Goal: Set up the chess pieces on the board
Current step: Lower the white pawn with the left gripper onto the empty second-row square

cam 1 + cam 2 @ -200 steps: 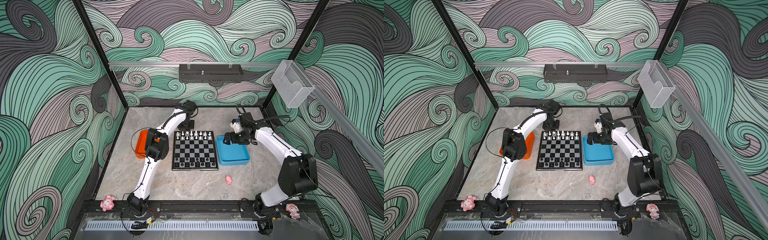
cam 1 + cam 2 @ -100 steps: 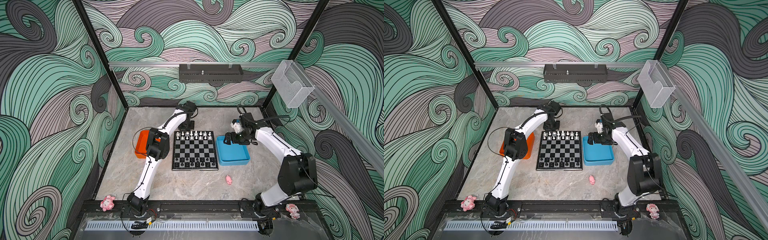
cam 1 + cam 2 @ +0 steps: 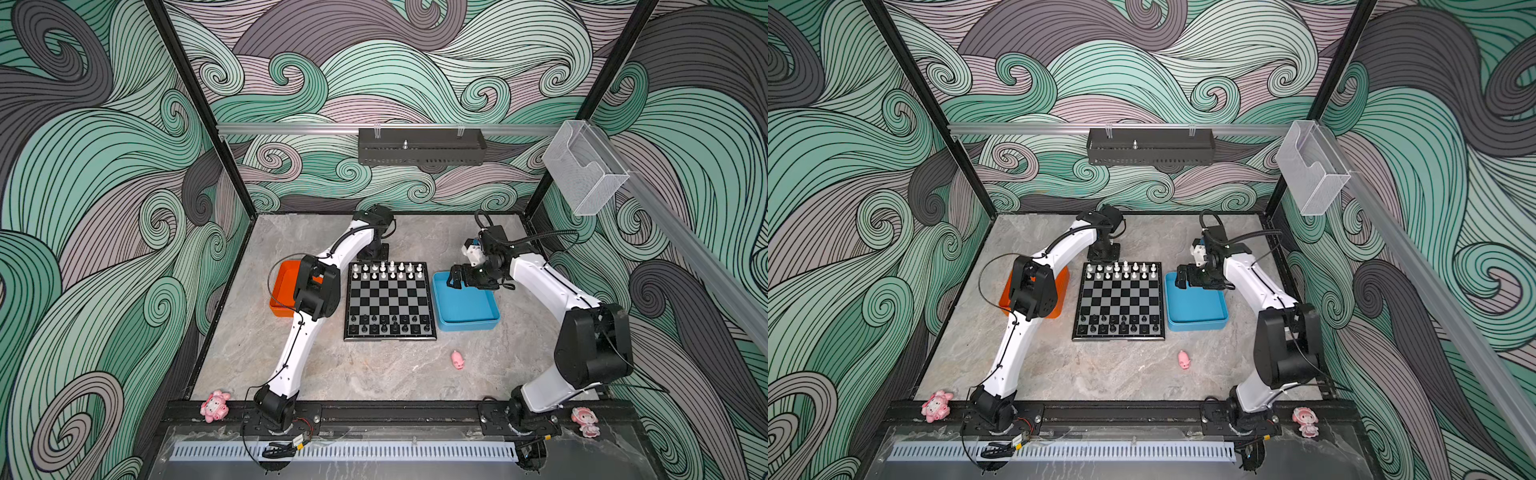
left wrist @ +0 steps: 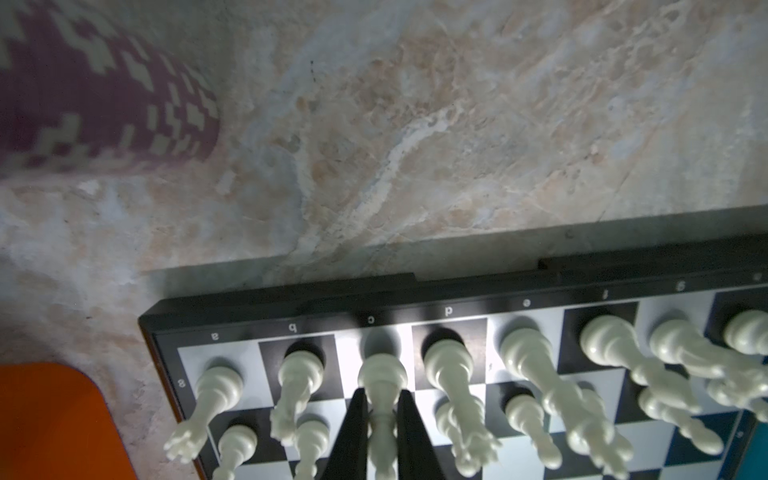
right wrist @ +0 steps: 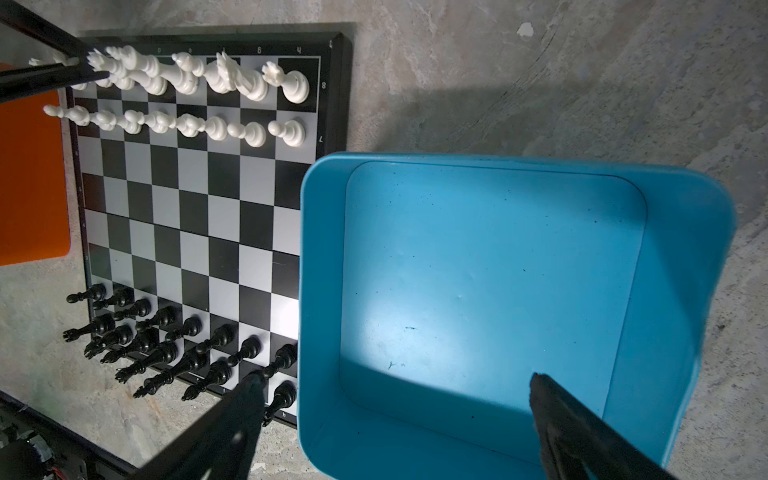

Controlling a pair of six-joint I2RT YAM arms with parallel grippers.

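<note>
Marbled stone surface (image 3: 365,374) carries the square board (image 3: 390,299) of glossy black and grey squares. Its two far rows hold white pieces (image 3: 388,270) and its two near rows black pieces (image 3: 388,325), all smooth, turned plastic. The left hand (image 4: 382,436) is clamped on the c-file piece (image 4: 381,374), upright at the edge square marked c. The right hand (image 5: 395,378) hangs over the smooth, round-cornered blue tray (image 5: 316,249), fingers wide apart, holding nothing. An orange tray (image 3: 282,291) lies beside the board.

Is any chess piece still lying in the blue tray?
No, in the right wrist view the blue tray shows only its bare floor, with nothing lying on it.
</note>
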